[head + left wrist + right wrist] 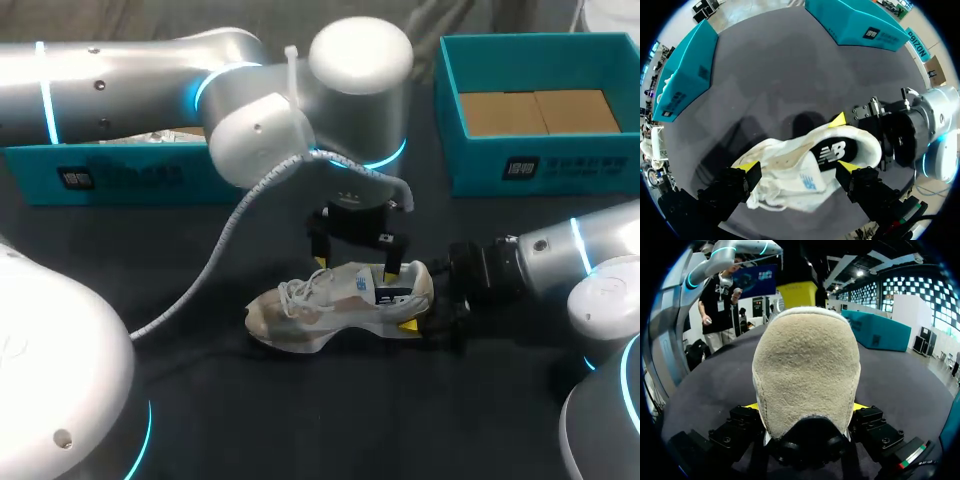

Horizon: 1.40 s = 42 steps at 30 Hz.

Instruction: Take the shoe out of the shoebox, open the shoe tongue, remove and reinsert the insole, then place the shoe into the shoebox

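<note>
Out of its box, the shoe (335, 305) lies on its sole near the middle of the table (300, 430), toe toward the left edge. My right gripper (425, 308) is clamped on the heel from both sides. In the right wrist view the suede heel fills the space between its yellow tips.

My left gripper (357, 266) hangs just above the shoe's mouth with fingers spread wide and nothing between them, one tip by the laces (765, 192), the other beside the collar. The dark insole (837, 150) lies inside the shoe, so I judge the work to be at the tongue-and-insole step. The next move calls for lowering the left fingers into the opening, drawing the tongue (807, 181) forward and pinching the insole's edge while the right gripper holds the heel down.

The shoebox (540, 170) waits at the far right corner. A second teal tray (110, 178), perhaps its lid, sits along the far left edge. The insole carries a pale logo, the tongue a blue tag and each teal wall a dark label. I do not read them off.
</note>
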Available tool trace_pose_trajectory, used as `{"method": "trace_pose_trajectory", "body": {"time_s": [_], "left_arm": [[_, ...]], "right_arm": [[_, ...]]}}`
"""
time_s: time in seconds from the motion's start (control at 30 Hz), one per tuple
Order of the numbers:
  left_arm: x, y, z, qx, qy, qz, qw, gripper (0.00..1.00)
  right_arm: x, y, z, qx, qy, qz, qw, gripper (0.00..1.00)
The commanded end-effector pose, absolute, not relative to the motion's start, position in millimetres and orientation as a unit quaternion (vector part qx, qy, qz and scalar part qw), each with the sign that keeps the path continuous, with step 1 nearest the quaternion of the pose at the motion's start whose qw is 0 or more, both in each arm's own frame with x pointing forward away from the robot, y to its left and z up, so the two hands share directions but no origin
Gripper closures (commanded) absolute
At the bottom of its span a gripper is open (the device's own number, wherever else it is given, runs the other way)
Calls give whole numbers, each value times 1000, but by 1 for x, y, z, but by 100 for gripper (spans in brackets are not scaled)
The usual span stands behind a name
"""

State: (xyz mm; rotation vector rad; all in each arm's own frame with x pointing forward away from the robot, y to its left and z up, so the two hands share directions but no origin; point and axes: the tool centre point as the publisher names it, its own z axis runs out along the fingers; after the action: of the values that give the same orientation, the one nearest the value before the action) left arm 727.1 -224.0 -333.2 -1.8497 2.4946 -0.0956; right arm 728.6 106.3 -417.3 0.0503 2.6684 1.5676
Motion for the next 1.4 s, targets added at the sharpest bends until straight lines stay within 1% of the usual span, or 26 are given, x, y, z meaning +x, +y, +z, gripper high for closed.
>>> {"method": "trace_pose_trajectory", "body": {"time_s": [0.03, 0.4, 0.77, 1.1, 1.4], "left_arm": [[734, -237, -346, -592, 805, -20, 22, 0], [737, -244, -365, -580, 814, 1, 22, 0], [731, -222, -378, -592, 805, 31, 23, 0], [725, -192, -365, -629, 777, 31, 21, 0], [715, -179, -344, -650, 759, 23, 21, 0]], "right_arm": [[728, 108, -417, 16, 862, 505, 24, 100], [728, 108, -417, 16, 862, 505, 24, 100], [728, 108, -417, 16, 862, 505, 24, 100], [728, 108, -417, 16, 862, 505, 24, 100], [728, 108, -417, 16, 862, 505, 24, 100]]}}
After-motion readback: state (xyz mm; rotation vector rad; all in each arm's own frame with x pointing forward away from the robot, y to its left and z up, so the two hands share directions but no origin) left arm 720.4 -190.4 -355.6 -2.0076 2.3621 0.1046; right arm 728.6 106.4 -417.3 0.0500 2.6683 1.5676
